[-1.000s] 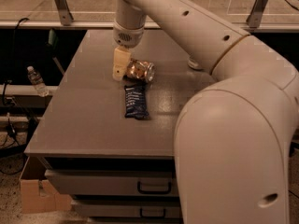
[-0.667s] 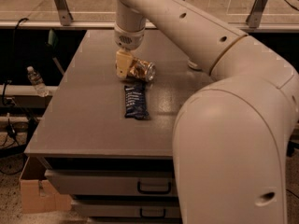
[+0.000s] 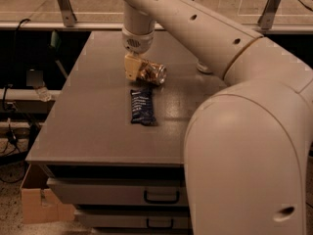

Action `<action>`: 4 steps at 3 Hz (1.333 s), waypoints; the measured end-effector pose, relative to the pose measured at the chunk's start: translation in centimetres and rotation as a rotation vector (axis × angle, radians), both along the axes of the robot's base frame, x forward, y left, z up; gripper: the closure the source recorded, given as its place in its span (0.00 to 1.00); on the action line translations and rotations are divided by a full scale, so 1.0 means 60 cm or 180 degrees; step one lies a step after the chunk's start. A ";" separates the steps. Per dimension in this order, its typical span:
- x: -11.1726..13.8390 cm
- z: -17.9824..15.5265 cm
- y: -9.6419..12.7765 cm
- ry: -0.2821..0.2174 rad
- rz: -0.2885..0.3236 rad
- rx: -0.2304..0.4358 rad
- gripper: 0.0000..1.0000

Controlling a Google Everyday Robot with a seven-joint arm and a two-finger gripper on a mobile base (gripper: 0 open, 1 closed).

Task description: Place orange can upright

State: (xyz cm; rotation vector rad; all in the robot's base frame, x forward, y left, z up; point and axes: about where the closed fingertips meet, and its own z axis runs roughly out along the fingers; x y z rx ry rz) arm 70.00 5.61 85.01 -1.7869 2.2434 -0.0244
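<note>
The orange can (image 3: 153, 73) lies on its side on the grey table (image 3: 98, 126), toward the far middle, with its shiny end facing right and toward the camera. My gripper (image 3: 131, 67) hangs from the arm that reaches in from the right. It is down at table level, right against the can's left end. Its cream tip covers that end of the can, and I cannot see whether it grips the can.
A dark blue snack wrapper (image 3: 142, 105) lies just in front of the can. A pale round object (image 3: 204, 67) sits at the back right, mostly hidden by my arm (image 3: 205, 28). Drawers (image 3: 117, 196) are under the table and a cardboard box (image 3: 36, 199) stands at the lower left.
My gripper has shifted slightly right, closing in on the can's left end. The can has shifted slightly right too, and the wrapper has stayed put.
</note>
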 end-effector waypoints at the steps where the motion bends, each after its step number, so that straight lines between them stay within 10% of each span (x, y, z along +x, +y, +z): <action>1: 0.000 0.030 -0.009 -0.0112 -0.0044 0.0100 1.00; 4: -0.029 0.149 -0.040 -0.0617 -0.0020 0.1149 1.00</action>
